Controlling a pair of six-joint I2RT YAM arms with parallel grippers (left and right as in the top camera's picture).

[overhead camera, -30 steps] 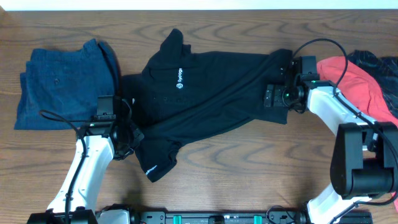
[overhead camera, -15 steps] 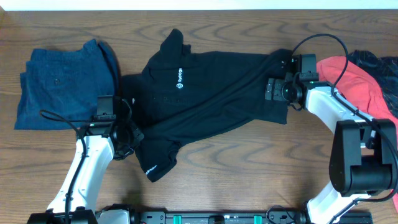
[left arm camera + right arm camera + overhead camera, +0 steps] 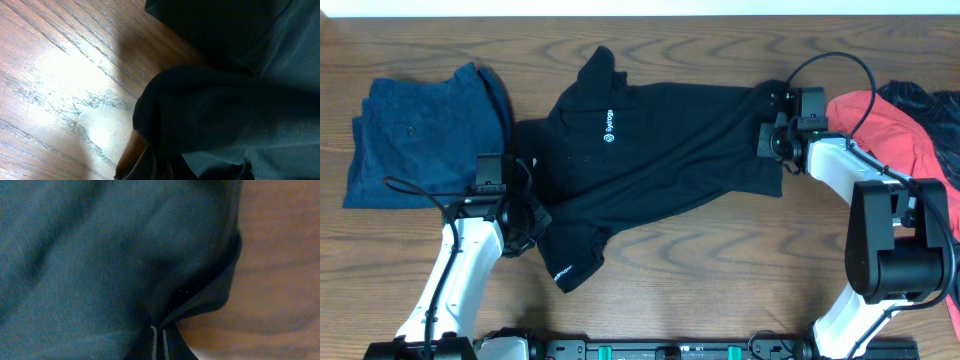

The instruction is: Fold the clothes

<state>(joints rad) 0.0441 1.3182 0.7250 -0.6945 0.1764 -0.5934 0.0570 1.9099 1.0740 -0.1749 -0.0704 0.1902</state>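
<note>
A black polo shirt (image 3: pixel 650 150) with a small white logo lies spread and creased across the middle of the table. My left gripper (image 3: pixel 530 215) is shut on the shirt's lower-left edge beside a sleeve; in the left wrist view a bunched fold of the black shirt (image 3: pixel 225 100) rises from the left gripper (image 3: pixel 170 170) over bare wood. My right gripper (image 3: pixel 767 140) is shut on the shirt's right edge. In the right wrist view the shirt (image 3: pixel 100 255) fills the left and middle of the frame and its hem is pinched in the right gripper (image 3: pixel 160 342).
A folded blue garment (image 3: pixel 415 135) lies at the far left. A red garment (image 3: pixel 890 135) and a dark one (image 3: pixel 920 100) are piled at the right edge, just behind my right arm. Bare wood shows along the front of the table (image 3: pixel 720 270).
My right gripper has moved slightly toward the back of the table along the shirt's right edge and closed on the fabric. The left arm and the shirt's left side have not moved.
</note>
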